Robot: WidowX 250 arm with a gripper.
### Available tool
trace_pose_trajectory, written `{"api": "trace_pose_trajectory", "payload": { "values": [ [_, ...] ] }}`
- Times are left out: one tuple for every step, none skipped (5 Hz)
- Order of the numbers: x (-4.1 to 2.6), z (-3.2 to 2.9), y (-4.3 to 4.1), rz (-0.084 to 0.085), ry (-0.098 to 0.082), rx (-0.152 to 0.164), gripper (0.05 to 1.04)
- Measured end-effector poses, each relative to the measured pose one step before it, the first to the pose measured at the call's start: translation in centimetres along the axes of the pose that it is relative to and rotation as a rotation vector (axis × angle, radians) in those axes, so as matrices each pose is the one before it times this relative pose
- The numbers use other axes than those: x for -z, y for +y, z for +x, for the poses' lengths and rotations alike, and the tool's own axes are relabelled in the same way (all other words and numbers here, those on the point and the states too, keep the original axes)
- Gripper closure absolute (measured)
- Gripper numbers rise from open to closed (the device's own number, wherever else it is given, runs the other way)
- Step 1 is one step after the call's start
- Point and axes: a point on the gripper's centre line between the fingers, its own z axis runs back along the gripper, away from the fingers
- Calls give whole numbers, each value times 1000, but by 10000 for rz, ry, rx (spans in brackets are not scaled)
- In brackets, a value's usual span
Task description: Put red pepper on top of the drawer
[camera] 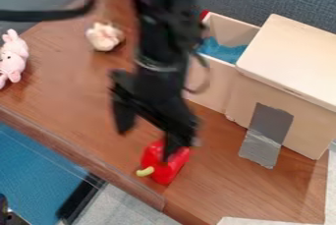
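The black gripper [148, 134] hangs over the front half of the wooden table, its two fingers spread wide. Below it lies the red pepper [166, 171], with its pale green stem pointing to the lower left. The right finger overlaps the pepper's upper part and hides some of it; whether they touch I cannot tell. The left finger is up and left of the pepper. At the right stands the light wooden drawer box [292, 54] with a flat, bare top. Its pulled-out drawer [210, 84] holds blue cloth [220, 49] and is partly hidden behind the arm.
A pink plush toy [13, 58] lies at the far left edge, and a whitish garlic-like object [103, 37] is at the upper left. Grey tape [266, 133] runs from the box down to the table [85, 96]. The table's front edge passes close below the pepper.
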Motion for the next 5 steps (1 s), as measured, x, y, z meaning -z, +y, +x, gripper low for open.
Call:
{"api": "trace_pose_trajectory", "payload": {
  "values": [
    [1596,1228,-1852,269,117,-34,85],
    [1774,604,-103,106,49,-343,86],
    [1549,897,813,-49,120,-384,87],
    [1095,-92,409,75,363,303,84],
    [-634,123,703,-17,-149,-14,85]
  ]
}}
